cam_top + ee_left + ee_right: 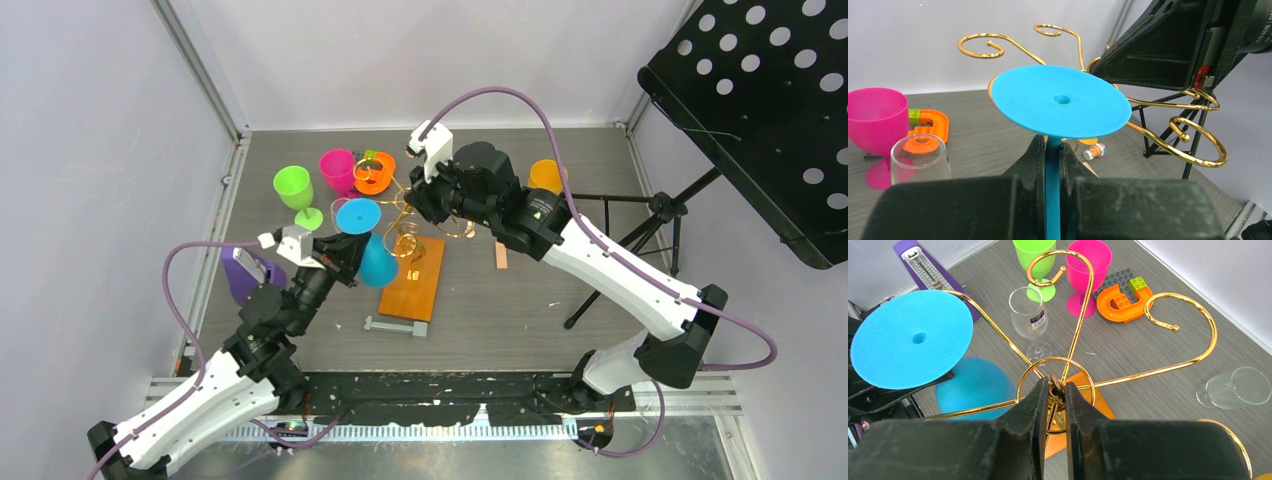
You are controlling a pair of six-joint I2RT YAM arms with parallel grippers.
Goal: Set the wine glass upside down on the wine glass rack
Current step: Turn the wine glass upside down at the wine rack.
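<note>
A blue wine glass (372,250) hangs upside down, its round foot (1060,100) up and its bowl (975,387) below. My left gripper (1054,145) is shut on its stem, beside the rack's gold arms. The wine glass rack (425,225) is a gold wire stand with curly arms (1168,325) on an orange wooden base (412,285). My right gripper (1055,387) is shut on the ring at the top of the rack's stem. The foot (910,337) sits next to one arm, level with it.
A green glass (297,190), a pink glass (338,170), a clear glass (1029,317) and orange toy bricks (375,172) stand behind the rack. Another clear glass (1235,387) stands right of it. A purple metronome (245,275) is at left, a black music stand (760,110) at right.
</note>
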